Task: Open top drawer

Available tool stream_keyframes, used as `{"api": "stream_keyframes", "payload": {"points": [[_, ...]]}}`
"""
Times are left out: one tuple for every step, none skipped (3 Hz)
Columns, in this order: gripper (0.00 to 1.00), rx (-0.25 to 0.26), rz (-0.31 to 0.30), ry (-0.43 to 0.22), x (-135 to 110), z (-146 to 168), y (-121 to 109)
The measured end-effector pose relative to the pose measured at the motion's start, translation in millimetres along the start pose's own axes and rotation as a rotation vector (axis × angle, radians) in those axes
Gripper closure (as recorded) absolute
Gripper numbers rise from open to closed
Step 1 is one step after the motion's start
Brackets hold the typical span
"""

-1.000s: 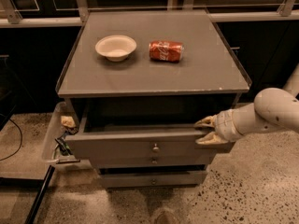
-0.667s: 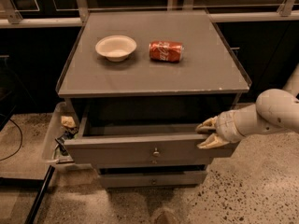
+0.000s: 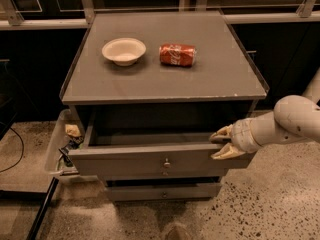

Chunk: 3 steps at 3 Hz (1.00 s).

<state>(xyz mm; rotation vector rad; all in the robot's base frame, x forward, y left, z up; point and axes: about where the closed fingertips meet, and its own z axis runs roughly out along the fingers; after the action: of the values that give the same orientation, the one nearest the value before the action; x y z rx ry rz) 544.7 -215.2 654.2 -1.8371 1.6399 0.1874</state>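
Gripper [image 3: 220, 143] sits just below the tabletop's [image 3: 165, 86] front-right corner. Fingers [image 3: 226, 152] are spread and straddle the upper rim of the top drawer [image 3: 125, 161] front at its right end; I can't confirm a pinch. Drawer stands part-way out under the front edge, its knob [image 3: 166, 162] well left of the gripper. Bowl [image 3: 124, 50] and can [image 3: 177, 54] sit toward the back edge.

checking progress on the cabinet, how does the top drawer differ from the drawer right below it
The top drawer is pulled out, showing its grey inside; the lower drawer sits further back, inside hidden. The top drawer's front is taller and wider than the lower drawer's. The gripper is at the top drawer's right end, away from the lower drawer. Both are grey with a small centre knob.
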Motion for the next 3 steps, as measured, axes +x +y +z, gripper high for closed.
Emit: {"api": "stream_keyframes", "payload": {"points": [[0.36,0.0,0.0,0.0,0.0,0.0,0.0],[0.12,-0.032,0.019,-0.02,5.2,5.0,5.6],[0.13,-0.054,0.023,-0.032,8.2,-1.9,18.4]]}}
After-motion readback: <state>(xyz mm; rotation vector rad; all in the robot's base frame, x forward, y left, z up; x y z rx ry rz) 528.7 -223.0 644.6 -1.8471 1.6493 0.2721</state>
